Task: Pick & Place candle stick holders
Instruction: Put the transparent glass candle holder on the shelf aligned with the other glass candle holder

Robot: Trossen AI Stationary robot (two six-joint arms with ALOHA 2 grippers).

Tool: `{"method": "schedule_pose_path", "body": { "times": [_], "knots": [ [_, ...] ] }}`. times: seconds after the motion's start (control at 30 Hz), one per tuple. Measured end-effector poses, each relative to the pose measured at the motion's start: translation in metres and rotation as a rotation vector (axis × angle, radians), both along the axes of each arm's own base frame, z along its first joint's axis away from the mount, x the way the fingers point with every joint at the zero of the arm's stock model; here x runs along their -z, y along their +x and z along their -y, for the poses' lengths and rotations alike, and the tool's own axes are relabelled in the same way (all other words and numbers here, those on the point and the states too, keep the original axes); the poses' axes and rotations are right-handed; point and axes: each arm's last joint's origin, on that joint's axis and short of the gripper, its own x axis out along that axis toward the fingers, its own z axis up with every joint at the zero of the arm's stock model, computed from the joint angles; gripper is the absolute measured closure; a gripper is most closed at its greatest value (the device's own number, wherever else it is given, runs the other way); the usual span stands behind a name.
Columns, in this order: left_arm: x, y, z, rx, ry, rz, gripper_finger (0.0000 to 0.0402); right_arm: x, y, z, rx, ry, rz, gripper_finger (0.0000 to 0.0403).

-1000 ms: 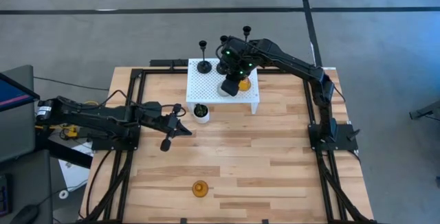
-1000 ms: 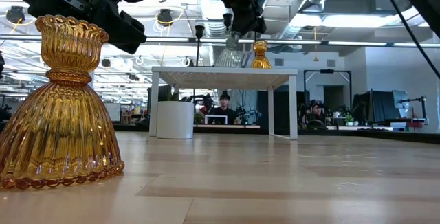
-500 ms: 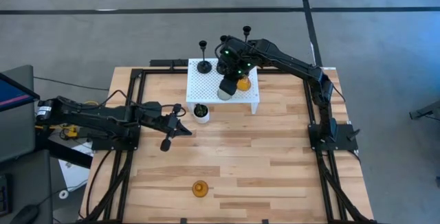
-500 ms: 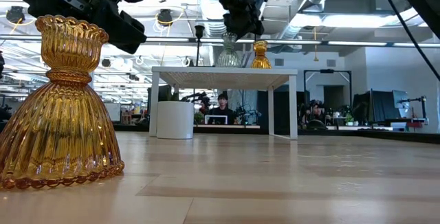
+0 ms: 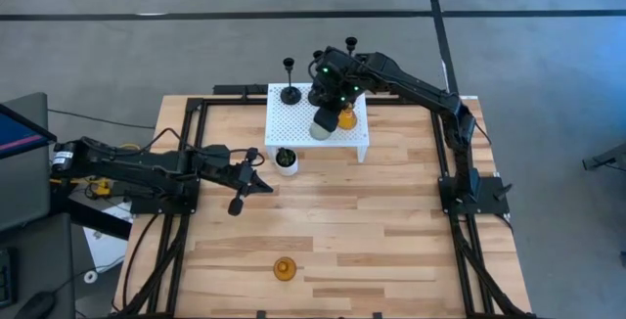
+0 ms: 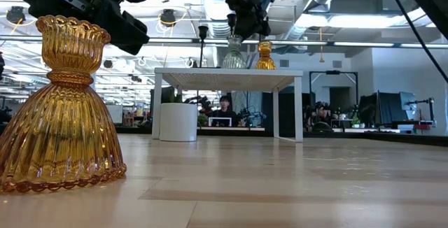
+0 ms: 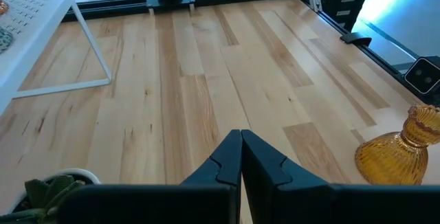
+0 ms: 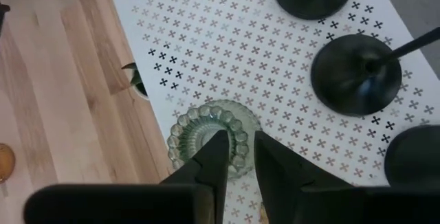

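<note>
1 clear glass candle stick holder [image 8: 210, 138] stands upright on the white perforated stand [image 5: 293, 123], near its front edge. The right gripper [image 8: 240, 159] hangs directly over it. Its fingers [image 8: 213, 162] are a little apart and straddle 1 side of the scalloped rim; whether they touch the glass I cannot tell. Just beside the clear holder, on the same stand, is 1 squat amber holder [image 5: 345, 118], also upright. The right wrist view shows 3 black round bases [image 8: 355, 76] further back on the stand, 1 of them with a thin stem. From above, 1 black holder [image 5: 290, 93] is plain at the rear left of the stand, while the right arm covers part of the others. A small white pot with a green plant [image 5: 286, 159] sits on the wooden surface [image 5: 391, 221] just in front of the stand's left corner. The left gripper [image 7: 240, 141] waits well above the surface near that pot, its fingers pressed together and empty. A second amber holder [image 5: 285, 269] stands alone near the front edge of the surface, well apart from everything else.
</note>
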Motion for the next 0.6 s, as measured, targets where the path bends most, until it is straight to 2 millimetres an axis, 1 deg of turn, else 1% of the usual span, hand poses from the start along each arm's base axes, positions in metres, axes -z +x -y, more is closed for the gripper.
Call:
{"method": "schedule_pose_path", "body": {
  "times": [0.33,0.5,0.6],
  "knots": [
    [0.0,0.0,0.0,0.0,0.0,0.0,0.0394,-0.001,-0.001,0.001,0.001,-0.002,0.001,0.034],
    [0.0,0.0,0.0,0.0,0.0,0.0,0.0394,-0.015,-0.005,0.004,-0.009,-0.029,0.034,0.034],
    [0.0,0.0,0.0,0.0,0.0,0.0,0.0394,-0.028,-0.008,0.003,-0.008,-0.046,0.07,0.034]
  ]
}}
